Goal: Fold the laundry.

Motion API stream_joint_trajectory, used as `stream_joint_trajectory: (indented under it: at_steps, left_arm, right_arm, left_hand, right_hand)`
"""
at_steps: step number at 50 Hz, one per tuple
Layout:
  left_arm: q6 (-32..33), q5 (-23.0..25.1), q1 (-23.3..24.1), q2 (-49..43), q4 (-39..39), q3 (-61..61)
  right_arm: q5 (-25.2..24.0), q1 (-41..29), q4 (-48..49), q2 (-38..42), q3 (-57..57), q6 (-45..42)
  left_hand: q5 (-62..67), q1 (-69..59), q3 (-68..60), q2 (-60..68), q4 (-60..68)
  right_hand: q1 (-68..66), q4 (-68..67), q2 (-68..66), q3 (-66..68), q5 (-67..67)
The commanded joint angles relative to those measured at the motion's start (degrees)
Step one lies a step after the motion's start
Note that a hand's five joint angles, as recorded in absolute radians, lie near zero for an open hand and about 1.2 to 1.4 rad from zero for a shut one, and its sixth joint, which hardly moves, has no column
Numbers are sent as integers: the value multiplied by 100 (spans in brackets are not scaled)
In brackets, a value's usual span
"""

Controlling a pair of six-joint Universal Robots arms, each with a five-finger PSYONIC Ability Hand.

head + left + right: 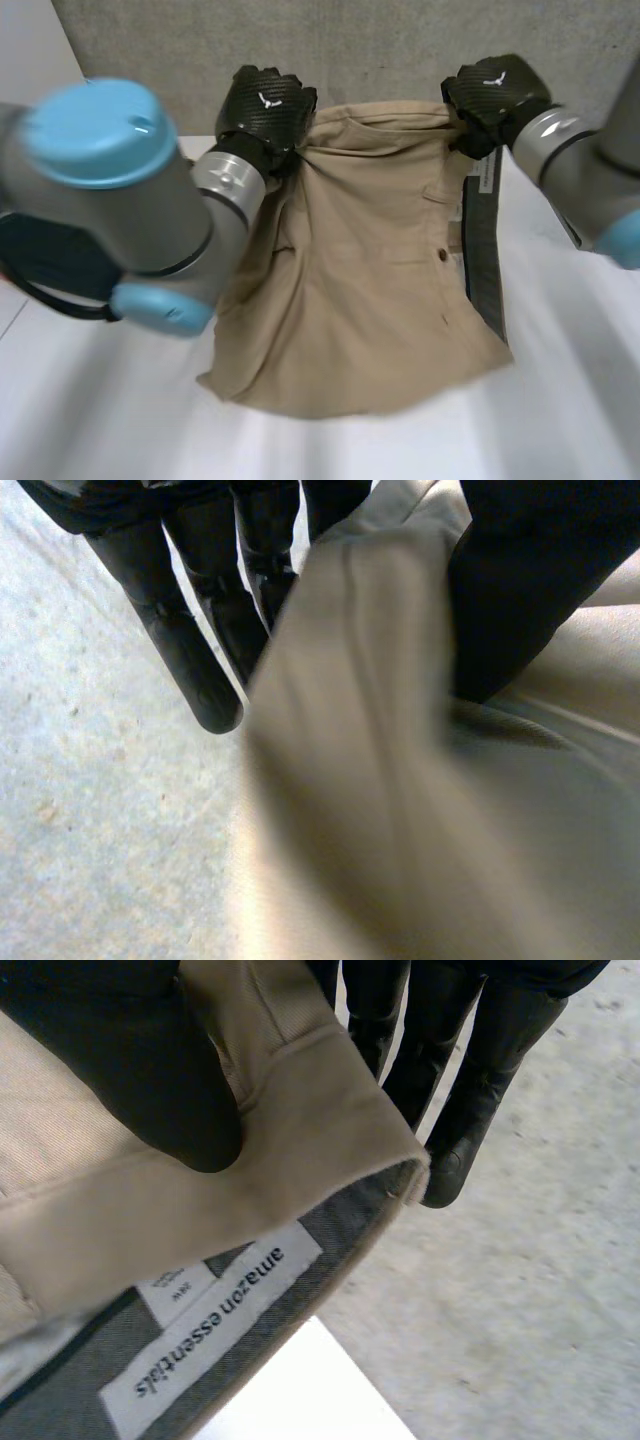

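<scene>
One khaki garment (370, 280), two hands, both on it. Left hand (265, 105) is on the leg part, right hand (495, 90) at the waistband, with the cloth spread between them and reaching down over the near tabletop (560, 400).

Left wrist view: cloth pinched between the thumb and the straight fingers (190, 650). Right wrist view: the same hold, thumb on the outer face of the waistband, fingers (460, 1090) behind it.

One dark button (443, 256) sits near the open edge. Grey lining (485, 250) is turned out on the right hand's side.

Surface: white tabletop. Behind it is a grey speckled wall (350, 40).

Writing: one white label (215, 1325) on the lining reads "amazon essentials". One smaller tag (170, 1290) is tucked beside it, print too small to read.
</scene>
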State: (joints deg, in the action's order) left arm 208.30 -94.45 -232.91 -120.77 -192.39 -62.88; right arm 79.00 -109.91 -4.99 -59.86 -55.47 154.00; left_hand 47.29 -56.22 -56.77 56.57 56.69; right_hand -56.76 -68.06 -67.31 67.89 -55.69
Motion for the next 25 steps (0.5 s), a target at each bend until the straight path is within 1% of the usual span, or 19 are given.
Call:
stream_joint_trajectory:
  at_steps: [1, 2, 3, 6, 10, 12, 13, 14, 16, 17, 18, 20, 21, 24, 25]
  left_arm:
    - [501, 41, -369, -1502, -1782, 1673]
    - [501, 41, -395, -1494, -2037, 1682]
    - [501, 15, -421, -1450, -2265, 1682]
    - [484, -38, -378, -1239, -2566, 1621]
    - [484, -38, -325, -782, -2531, 937]
    - [492, -38, -308, -475, -2488, 409]
    - [492, -38, -299, -361, -2470, 234]
    - [484, -47, -273, -90, -2435, -212]
    - [484, -65, -246, 167, -2365, -636]
    - [484, -73, -220, 281, -2321, -830]
    - [484, -108, -176, 508, -2199, -1223]
    - [484, -144, -123, 685, -2049, -1594]
    - [475, -222, -27, 843, -1831, -1944]
    - [414, -398, 158, 1072, -1434, -2360]
    - [344, -547, 289, 1230, -1172, -2596]
  right_arm:
    - [1117, -48, 2763, 1213, 396, -28]
    - [1144, -56, 2966, 1248, 370, -54]
    - [1144, -74, 3003, 1283, 335, -133]
    - [1100, -83, 2776, 1223, 256, -204]
    - [1030, -92, 2319, 784, -112, -239]
    - [969, -83, 2055, 310, -525, -283]
    - [864, -83, 1889, 73, -779, -300]
    - [776, -65, 1783, -51, -912, -318]
    - [565, -39, 1555, -262, -1176, -379]
    - [277, -30, 1301, -446, -1429, -467]
    - [135, -21, 1168, -517, -1545, -511]
    - [-138, -4, 913, -649, -1747, -616]
    - [-383, 57, 625, -772, -1966, -756]
    - [-622, 180, 263, -861, -2222, -1011]
    - [-814, 268, 44, -869, -2388, -1239]
  left_hand:
    - [-4729, 4622, 4677, -4657, -4669]
    - [-4593, 4486, 4541, -4521, -4533]
    - [-4729, 4622, 4677, -4657, -4669]
    - [-4729, 4622, 4677, -4657, -4669]
    - [-4729, 4622, 4677, -4657, -4669]
    - [-4729, 4622, 4677, -4657, -4669]
    - [-4729, 4622, 4677, -4657, -4669]
    - [-4729, 4622, 4677, -4657, -4669]
    - [-4692, 4584, 4639, -4619, -4631]
    - [-4658, 4550, 4605, -4585, -4597]
    - [-4591, 4483, 4538, -4518, -4530]
    - [-4490, 4382, 4437, -4417, -4429]
    - [-4356, 4249, 4304, -4283, -4295]
    - [-4020, 3912, 3967, -3947, -3959]
    - [-3818, 3711, 3766, -3746, -3758]
  right_hand:
    - [4676, 5806, 5731, -5789, 5569]
    - [4676, 5806, 5731, -5789, 5569]
    - [4676, 5806, 5731, -5789, 5569]
    - [4676, 5806, 5731, -5789, 5569]
    - [4676, 5806, 5731, -5789, 5569]
    - [4676, 5806, 5731, -5789, 5569]
    - [4676, 5806, 5731, -5789, 5569]
    - [4676, 5806, 5731, -5789, 5569]
    - [4676, 5806, 5731, -5789, 5569]
    - [4676, 5806, 5731, -5789, 5569]
    - [4676, 5806, 5731, -5789, 5569]
    - [4676, 5806, 5731, -5789, 5569]
    - [4676, 5806, 5731, -5789, 5569]
    - [4585, 5715, 5639, -5698, 5478]
    - [4350, 5481, 5405, -5464, 5244]
